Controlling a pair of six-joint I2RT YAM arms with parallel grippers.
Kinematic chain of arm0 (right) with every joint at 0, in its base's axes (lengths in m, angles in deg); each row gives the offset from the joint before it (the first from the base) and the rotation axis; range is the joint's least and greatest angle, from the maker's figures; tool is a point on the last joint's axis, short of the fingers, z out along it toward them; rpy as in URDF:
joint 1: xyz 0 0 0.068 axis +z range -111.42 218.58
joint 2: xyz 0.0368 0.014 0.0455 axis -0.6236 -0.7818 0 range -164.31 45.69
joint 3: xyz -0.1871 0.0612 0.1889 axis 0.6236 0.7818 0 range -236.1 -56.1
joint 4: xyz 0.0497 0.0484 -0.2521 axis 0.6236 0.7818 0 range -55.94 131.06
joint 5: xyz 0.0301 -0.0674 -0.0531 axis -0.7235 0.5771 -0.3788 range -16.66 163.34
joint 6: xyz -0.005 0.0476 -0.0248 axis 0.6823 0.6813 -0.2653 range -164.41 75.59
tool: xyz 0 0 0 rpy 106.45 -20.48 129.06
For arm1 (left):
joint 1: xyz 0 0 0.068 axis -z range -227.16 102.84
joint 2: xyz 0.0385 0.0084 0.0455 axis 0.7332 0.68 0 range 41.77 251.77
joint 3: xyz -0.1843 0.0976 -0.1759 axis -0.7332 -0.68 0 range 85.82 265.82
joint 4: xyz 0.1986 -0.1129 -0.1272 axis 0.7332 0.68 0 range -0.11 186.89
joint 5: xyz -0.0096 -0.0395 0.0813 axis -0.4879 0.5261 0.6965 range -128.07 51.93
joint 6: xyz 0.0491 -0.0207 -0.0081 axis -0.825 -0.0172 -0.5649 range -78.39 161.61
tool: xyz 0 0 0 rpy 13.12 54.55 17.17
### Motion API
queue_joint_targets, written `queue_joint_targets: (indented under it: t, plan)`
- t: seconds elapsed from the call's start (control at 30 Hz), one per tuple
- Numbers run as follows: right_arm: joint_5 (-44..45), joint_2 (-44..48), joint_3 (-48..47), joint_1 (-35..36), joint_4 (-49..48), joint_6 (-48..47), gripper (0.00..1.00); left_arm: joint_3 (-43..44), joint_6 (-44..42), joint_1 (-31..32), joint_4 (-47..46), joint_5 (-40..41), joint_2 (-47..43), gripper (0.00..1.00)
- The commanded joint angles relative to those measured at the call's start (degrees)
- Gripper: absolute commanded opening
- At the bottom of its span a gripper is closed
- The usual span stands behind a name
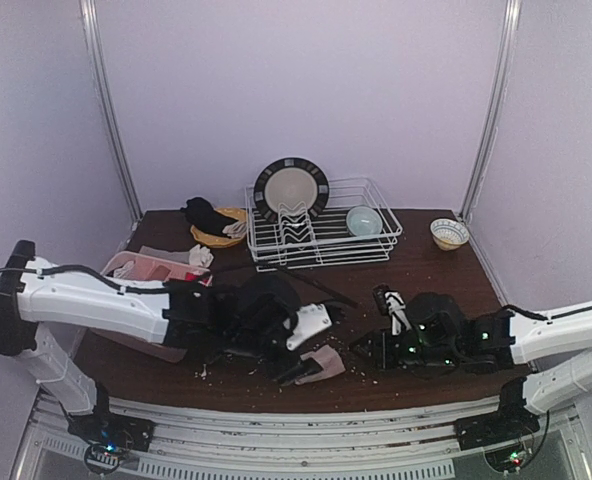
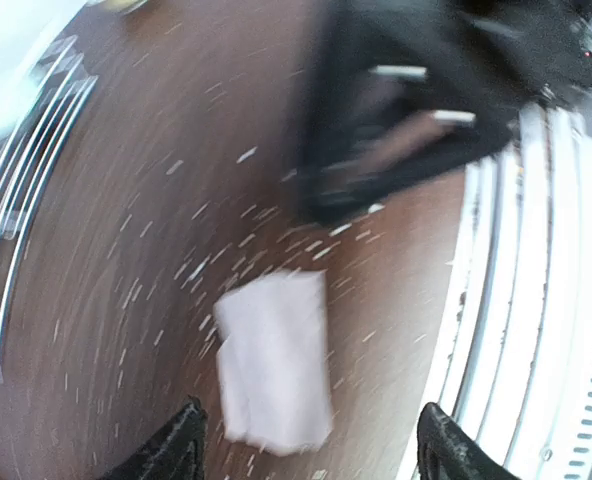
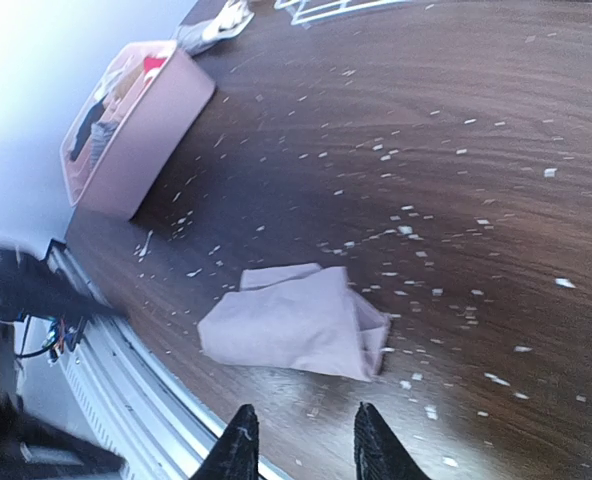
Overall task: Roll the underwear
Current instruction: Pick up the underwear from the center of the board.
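The underwear point(image 1: 326, 363) is a pale pink folded piece lying flat on the dark wooden table near its front edge. It also shows in the left wrist view point(image 2: 274, 360), blurred, and in the right wrist view point(image 3: 296, 325). My left gripper point(image 1: 292, 370) hangs just left of it, open wide and empty, with the cloth ahead of its fingertips point(image 2: 181, 445). My right gripper point(image 1: 368, 347) sits just right of it, open and empty, its fingertips point(image 3: 238, 445) a little short of the cloth's near edge.
A pink bin point(image 1: 148, 268) of clothes stands at the left. A white dish rack point(image 1: 376, 240) with a plate point(image 1: 291, 188) and a bowl point(image 1: 364, 220) is at the back. A small bowl point(image 1: 449, 233) and a yellow bowl point(image 1: 226, 232) with dark cloth sit nearby. Crumbs litter the table.
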Motion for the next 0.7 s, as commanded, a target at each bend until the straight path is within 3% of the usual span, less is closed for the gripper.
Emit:
queue_joint_targets:
  t: [0.0, 0.17, 0.37, 0.67]
  plan:
    - [5.2, 6.7, 2.4, -1.5, 8.6, -1.1, 0.32, 8.1, -6.4, 3.5, 9.1, 6.9, 11.1, 0.69]
    - [5.9, 12.4, 3.3, -2.6, 13.3, -1.3, 0.33, 14.6, -6.5, 3.8, 12.8, 10.8, 19.6, 0.74]
    - [6.5, 16.7, 4.7, -3.1, 15.0, -1.1, 0.34, 16.8, -6.4, 3.3, 11.6, 16.0, 23.7, 0.83]
    - [6.2, 18.2, 6.0, -3.1, 15.0, -0.4, 0.34, 16.4, -4.7, 0.0, 10.9, 12.4, 25.7, 0.8]
